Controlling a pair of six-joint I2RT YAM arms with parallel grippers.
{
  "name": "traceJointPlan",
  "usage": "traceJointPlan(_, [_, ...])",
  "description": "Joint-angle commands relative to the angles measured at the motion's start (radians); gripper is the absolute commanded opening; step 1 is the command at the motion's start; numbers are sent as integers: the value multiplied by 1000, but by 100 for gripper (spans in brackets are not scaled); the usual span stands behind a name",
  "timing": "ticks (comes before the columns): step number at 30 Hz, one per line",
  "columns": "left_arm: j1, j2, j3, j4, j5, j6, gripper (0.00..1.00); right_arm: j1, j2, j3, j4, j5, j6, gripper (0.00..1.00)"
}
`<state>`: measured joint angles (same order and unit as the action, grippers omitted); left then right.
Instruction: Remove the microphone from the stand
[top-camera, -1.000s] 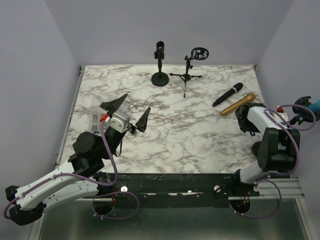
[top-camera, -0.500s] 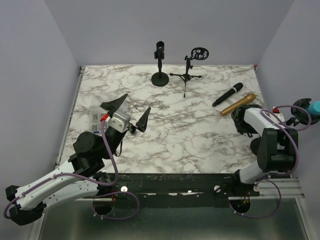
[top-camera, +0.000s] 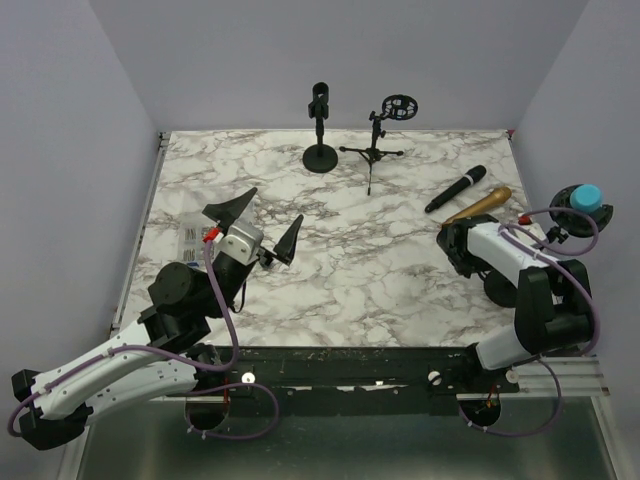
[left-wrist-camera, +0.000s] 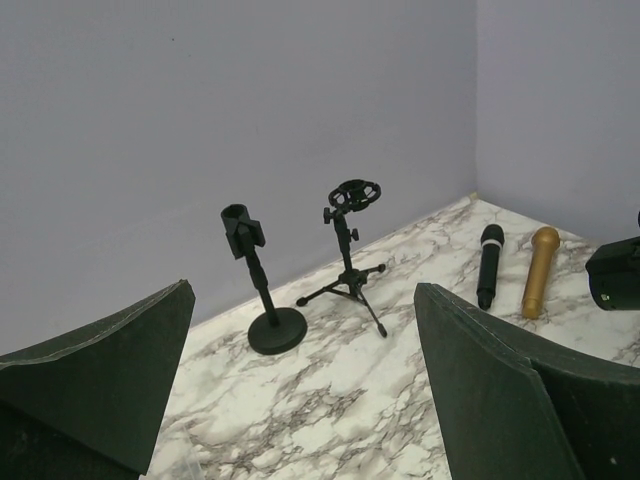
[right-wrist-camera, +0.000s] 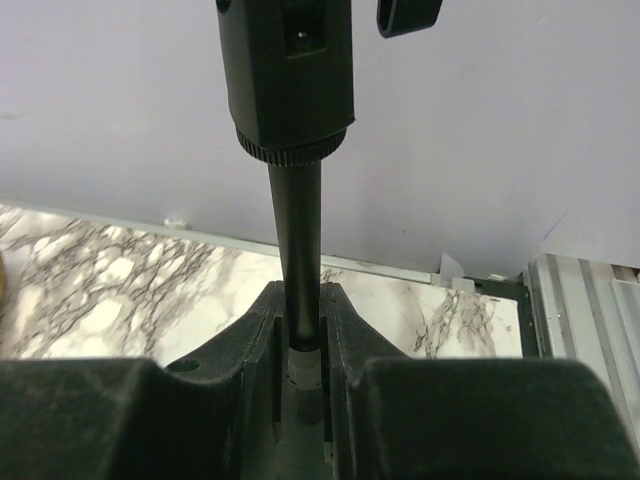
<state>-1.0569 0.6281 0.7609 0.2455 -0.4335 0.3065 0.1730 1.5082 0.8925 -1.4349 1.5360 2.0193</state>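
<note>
**Right pincer clamped on stand rod; left pincer spread**

The right pincer (right-wrist-camera: 300, 335) is pressed together on the thin black stand rod (right-wrist-camera: 300, 230), with one finger against each side of it. The rod stands upright between them. Directly above the grip, the rod ends in a thick black holder (right-wrist-camera: 285, 70).

In the overhead view, the blue-topped microphone (top-camera: 586, 194) appears at the outer end of the right arm, past the desk's (top-camera: 380, 270) right edge. Its blue cap sits inside a black ring. How it is seated in the holder cannot be told.

The left pincer (top-camera: 275, 205) hangs over the left part of the desk. Its fingers are spread wide and grip nothing.

On the desk:
- A black microphone (top-camera: 456, 189) and a gold microphone (top-camera: 478, 209) lie side by side near the right edge.
- A round-base stand (top-camera: 320, 157) and a tripod stand (top-camera: 377, 150) stand upright at the far edge, near each other.
</note>
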Motion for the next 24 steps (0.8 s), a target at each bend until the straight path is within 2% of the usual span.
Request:
traceJointPlan(1, [-9,4,3,18,-5,6,96,72,-28,-26,14,192,44,0])
traceJointPlan(12, [-8,19,3,17,-1,5,96,281,1,-55,14,111,109,0])
traceJointPlan(19, [-8,24,3,17,-4,10,96,444,41,16,14,65,127,0])
traceJointPlan(24, [-9,23,3,17,-4,13,96,574,125,97,14,62,126,0])
